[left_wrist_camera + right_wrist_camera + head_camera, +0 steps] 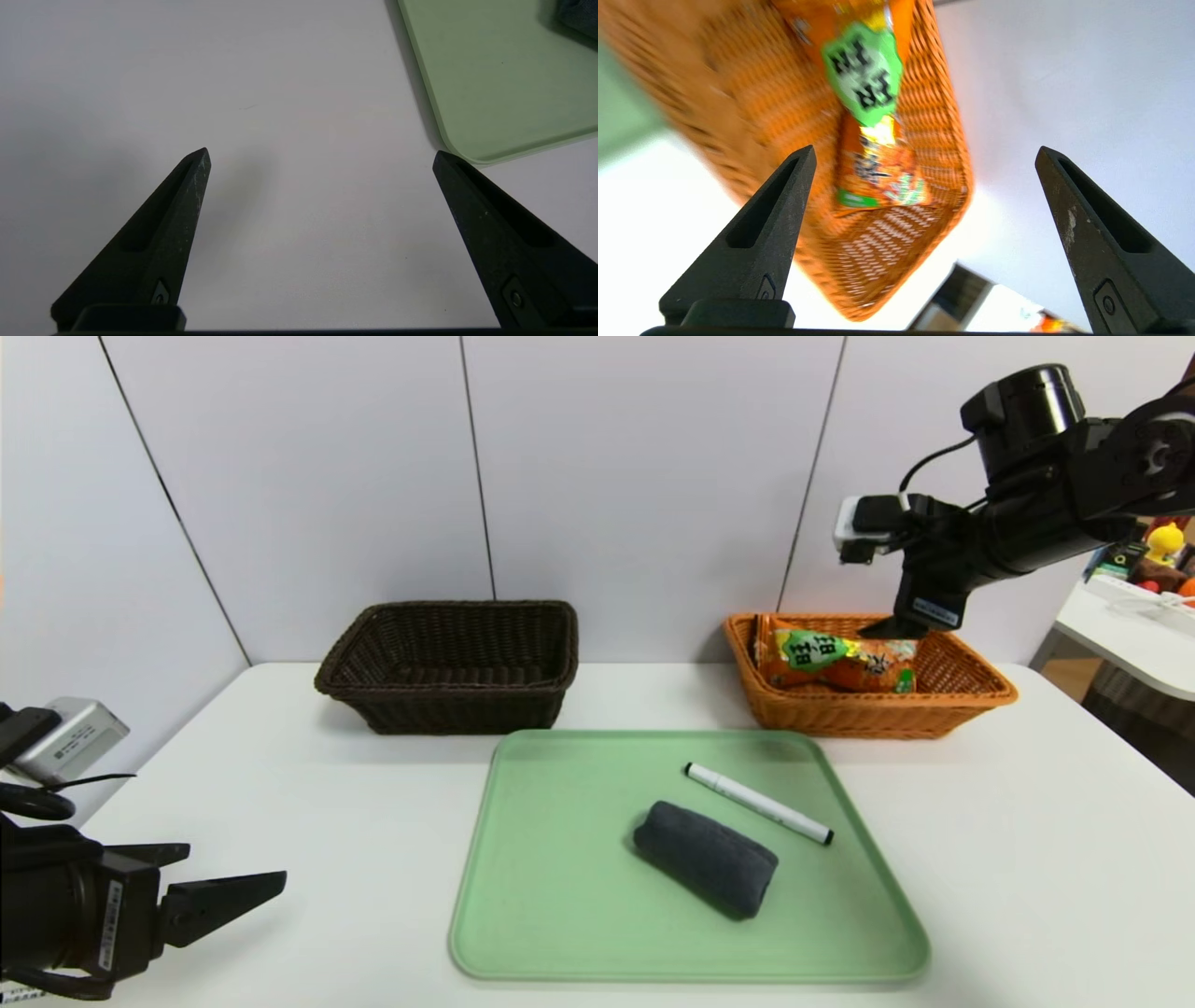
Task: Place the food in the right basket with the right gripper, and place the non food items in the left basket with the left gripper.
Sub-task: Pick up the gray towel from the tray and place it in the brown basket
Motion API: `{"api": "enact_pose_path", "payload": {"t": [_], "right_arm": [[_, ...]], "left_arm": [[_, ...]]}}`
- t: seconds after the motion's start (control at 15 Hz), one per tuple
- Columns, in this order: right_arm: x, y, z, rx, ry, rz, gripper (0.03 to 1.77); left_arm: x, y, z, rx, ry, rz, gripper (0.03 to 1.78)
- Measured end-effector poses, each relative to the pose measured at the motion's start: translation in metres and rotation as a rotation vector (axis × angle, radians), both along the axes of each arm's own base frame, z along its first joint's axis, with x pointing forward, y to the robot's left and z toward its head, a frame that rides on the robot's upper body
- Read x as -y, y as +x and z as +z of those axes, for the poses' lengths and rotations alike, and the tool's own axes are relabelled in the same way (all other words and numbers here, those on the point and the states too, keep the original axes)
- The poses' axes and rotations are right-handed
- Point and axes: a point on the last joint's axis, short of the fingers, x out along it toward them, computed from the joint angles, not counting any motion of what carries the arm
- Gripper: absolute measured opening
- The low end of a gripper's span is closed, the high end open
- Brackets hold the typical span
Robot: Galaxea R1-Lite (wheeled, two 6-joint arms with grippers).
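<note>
The left gripper (233,887) is sitting at the near left corner of the table (1027,859), jaws spread wide with nothing between them, hovering over bare tabletop just beside the green tray (560,896); it is judged to be waiting its turn. Farther back, the dark brown left basket (448,667) is standing at the far left, holding nothing visible. On the tray, the dark grey rolled cloth (707,859) is lying near the middle, with the white marker pen (758,803) just beside it on the far right side, apart from it and angled across the tray. Both non-food items are awaiting collection. At the far right, the orange-tan right basket (971,695) is holding the snack bag (836,663), which is resting inside, leaning toward the left wall. The right gripper (924,156) is hanging above that basket's right half, jaws released and clear of the bag, which indicates that the food step is complete.
</note>
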Motion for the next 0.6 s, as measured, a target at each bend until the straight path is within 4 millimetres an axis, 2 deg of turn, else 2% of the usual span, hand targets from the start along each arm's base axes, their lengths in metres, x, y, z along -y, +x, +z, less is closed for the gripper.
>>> {"api": "enact_pose_path", "payload": {"t": [0.2,0.6], "right_arm": [[-0.009,-0.020,0.010,-0.020,0.125,-0.069,1.65],[-0.024,-0.056,0.002,-0.147,0.468,-0.300,1.68]], "left_arm": [[0.000,0.002,0.002,0.016,-0.001,0.000,1.69],[0.001,0.012,0.003,0.047,-0.011,-0.010,1.69]]}}
